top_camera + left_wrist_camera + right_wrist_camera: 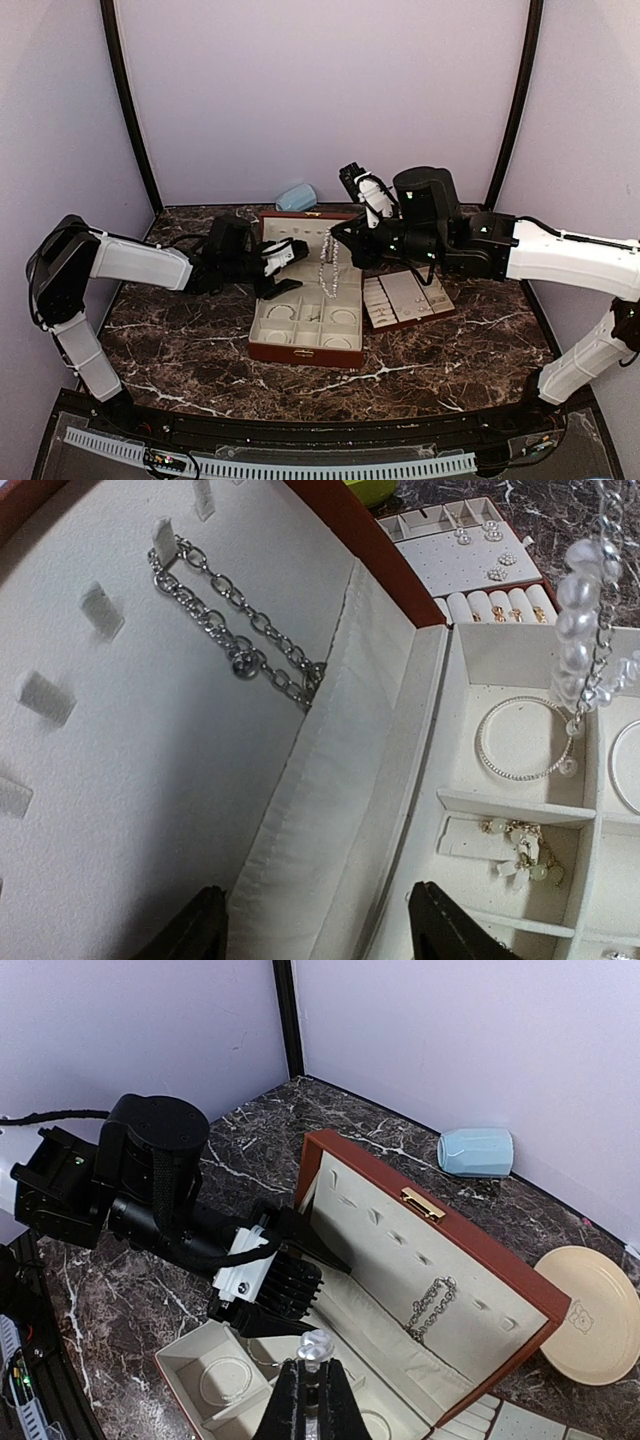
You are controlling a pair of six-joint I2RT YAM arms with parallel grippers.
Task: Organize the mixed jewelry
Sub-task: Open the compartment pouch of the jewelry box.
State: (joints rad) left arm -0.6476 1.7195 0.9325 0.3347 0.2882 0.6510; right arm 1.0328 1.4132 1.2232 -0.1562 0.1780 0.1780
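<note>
**Right end effector** (310, 1392): the jaws are closed on the top of the pearl strand (328, 268). One bead shows just above the fingertips in the right wrist view. The strand hangs straight down from the grip, over the far compartments of the open jewelry box (305, 352). In the left wrist view its lower end reaches the compartment that contains a thin bangle (525, 742). Whether the strand touches the lining cannot be determined.

**Left end effector** (320, 932): the jaws stand wide apart and hold nothing. The fingers (448, 932) straddle the padded fold where the lid (150, 780) meets the box body. The unit lies just left of the hanging strand and does not touch it.

**Jewelry box:** red-brown outside, cream lining, lid upright.
- A silver chain (240, 630) hangs from a tab on the lid lining.
- A piece with pale green beads (520, 858) lies in the compartment just left of the bangle.
- A gold clasp (422, 1203) sits on the top edge of the lid.

**Slotted tray** (405, 296): it lies on the table (180, 350), just right of the box.
- Its ring rolls hold rings (505, 610).
- Its flat panel holds small earrings (500, 558).

**Further out:**
- A light-blue cup (475, 1152) lies on its side behind the box, near the back wall.
- A cream plate (590, 1315) lies beyond the lid.
</note>
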